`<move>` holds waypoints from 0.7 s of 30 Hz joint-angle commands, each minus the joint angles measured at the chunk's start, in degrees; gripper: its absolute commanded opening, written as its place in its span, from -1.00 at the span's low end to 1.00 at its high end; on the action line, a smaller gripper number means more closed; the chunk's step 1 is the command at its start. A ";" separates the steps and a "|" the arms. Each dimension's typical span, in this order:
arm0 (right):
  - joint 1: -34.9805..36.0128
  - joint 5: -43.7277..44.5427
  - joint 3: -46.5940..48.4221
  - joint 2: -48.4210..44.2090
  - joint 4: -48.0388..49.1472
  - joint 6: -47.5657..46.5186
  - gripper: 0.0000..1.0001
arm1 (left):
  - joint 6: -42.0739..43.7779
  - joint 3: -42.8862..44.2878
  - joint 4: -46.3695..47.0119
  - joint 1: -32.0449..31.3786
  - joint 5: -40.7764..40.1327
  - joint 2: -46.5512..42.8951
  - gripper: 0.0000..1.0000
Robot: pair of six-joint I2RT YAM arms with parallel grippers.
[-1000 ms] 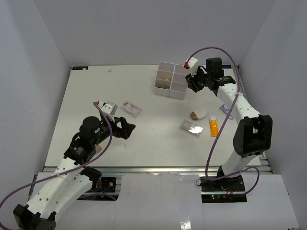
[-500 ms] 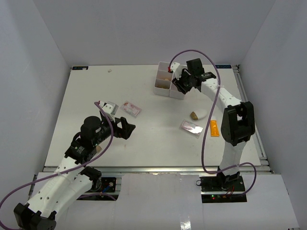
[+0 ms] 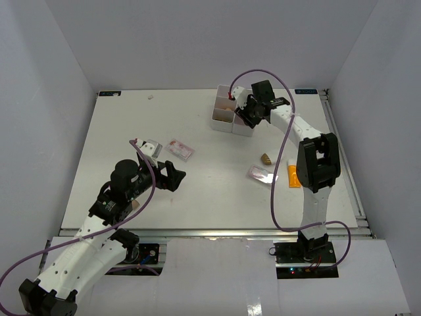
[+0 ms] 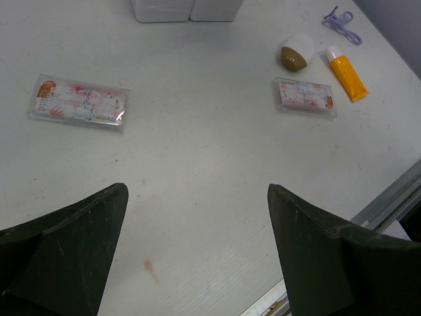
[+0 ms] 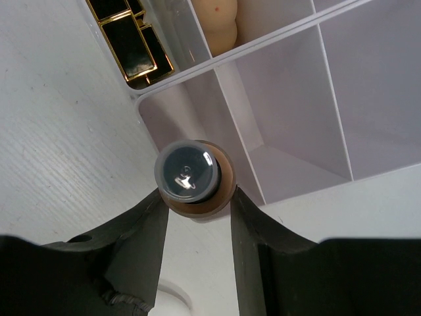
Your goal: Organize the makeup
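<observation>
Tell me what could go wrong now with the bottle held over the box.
The tan bottle in the right claw hangs by the corner of an empty compartment, not its middle; released here, it might catch the white box rim and topple onto the table. If lowered, the claw's fingers could knock the box wall and shift it.

- This is a robot laboratory, arranged as a closed test cell.
- A white table point(image 3: 131, 131) has plain white walls point(image 3: 197, 39) behind it and on both sides.
- Two robot arms point(image 3: 85, 260) with purple cables point(image 3: 272, 197) are fixed at the table's near edge, beside an aluminium rail point(image 3: 217, 232).
</observation>
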 commanded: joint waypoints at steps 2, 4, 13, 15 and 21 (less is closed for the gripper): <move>0.37 0.36 2.71 0.57 4.35 1.63 -0.49 | -0.21 -0.14 0.71 0.24 0.32 -0.02 0.96; 0.52 0.73 2.54 0.74 4.84 1.78 -0.46 | -0.21 -0.14 0.79 0.24 0.25 -0.09 0.96; 0.96 4.34 -0.54 -0.43 7.19 0.47 0.30 | -0.20 -0.14 0.70 0.24 0.34 0.08 0.96; 0.96 4.30 -1.15 -0.82 7.36 0.47 0.40 | -0.12 -0.14 0.70 0.24 0.39 0.08 0.96; 1.22 3.69 -2.50 -2.88 7.18 1.05 0.53 | -0.21 -0.22 0.71 0.24 0.00 -0.01 0.96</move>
